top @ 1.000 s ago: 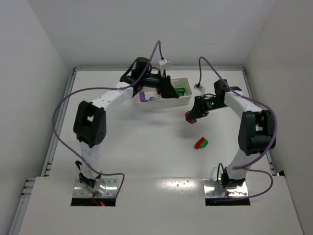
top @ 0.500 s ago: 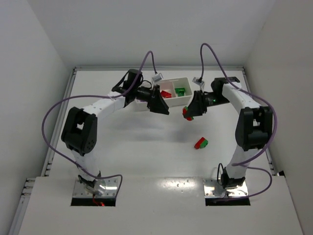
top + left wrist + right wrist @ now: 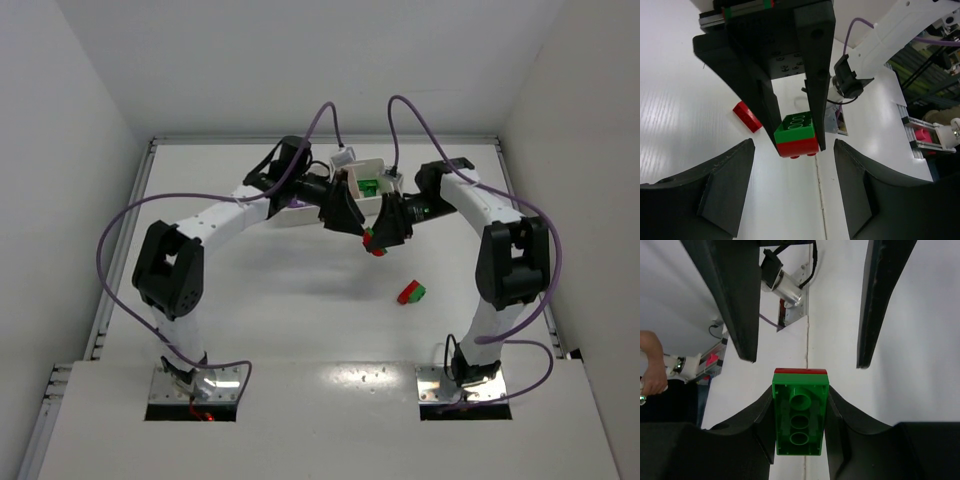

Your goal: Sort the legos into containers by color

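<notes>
Left end effector above counter middle, fingers wide, flanking red-green lego stack, not touching it. Stack held off counter, clamped between fingers of right end effector, narrow grip. White tray just behind both, green legos in visible compartment. Further right, loose red-green pair on counter.

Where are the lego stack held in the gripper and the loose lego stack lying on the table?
held stack [image 3: 800, 425]: right wrist view, on the green brick's hollow face.
loose stack [image 3: 411, 293]: top external view, its middle, where red meets green.
</notes>
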{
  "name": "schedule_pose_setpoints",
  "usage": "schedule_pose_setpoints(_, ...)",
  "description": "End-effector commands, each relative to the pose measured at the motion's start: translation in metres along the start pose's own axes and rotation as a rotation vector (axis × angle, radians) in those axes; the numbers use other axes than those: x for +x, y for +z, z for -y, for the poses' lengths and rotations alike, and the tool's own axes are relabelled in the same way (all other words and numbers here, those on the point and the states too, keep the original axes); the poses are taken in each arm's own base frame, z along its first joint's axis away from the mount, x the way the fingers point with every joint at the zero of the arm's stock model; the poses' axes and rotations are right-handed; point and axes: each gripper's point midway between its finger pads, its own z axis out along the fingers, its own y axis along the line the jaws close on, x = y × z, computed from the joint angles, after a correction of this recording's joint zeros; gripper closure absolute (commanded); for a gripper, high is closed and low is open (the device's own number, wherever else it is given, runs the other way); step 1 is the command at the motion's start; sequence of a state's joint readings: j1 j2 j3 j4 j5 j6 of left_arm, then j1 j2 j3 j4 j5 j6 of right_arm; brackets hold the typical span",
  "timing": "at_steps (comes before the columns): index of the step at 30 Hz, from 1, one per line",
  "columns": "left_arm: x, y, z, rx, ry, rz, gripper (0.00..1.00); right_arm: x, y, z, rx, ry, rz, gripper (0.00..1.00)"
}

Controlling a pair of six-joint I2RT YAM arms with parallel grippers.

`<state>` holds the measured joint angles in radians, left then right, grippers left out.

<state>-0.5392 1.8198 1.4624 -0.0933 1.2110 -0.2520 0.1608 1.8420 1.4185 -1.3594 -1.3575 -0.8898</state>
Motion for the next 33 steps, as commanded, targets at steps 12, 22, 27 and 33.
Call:
schedule_pose_setpoints(12, -0.003, 0.014, -0.002, 0.011, 0.053, -0.002, 0.34, -0.017, 0.0, -0.015, -0.006, -0.108, -0.003, 0.89)
schedule_pose_setpoints(22, 0.001, 0.02, 0.004, 0.035, 0.057, -0.017, 0.58, -0.017, 0.0, -0.012, 0.003, -0.108, -0.01, 0.89)
schedule_pose_setpoints(27, 0.003, 0.023, 0.012, 0.073, 0.058, -0.027, 0.6, -0.018, 0.0, -0.01, 0.003, -0.108, -0.01, 0.89)
schedule_pose_setpoints(33, 0.009, 0.027, 0.016, 0.102, 0.04, -0.043, 0.57, -0.019, -0.003, -0.009, 0.01, -0.106, -0.004, 0.89)
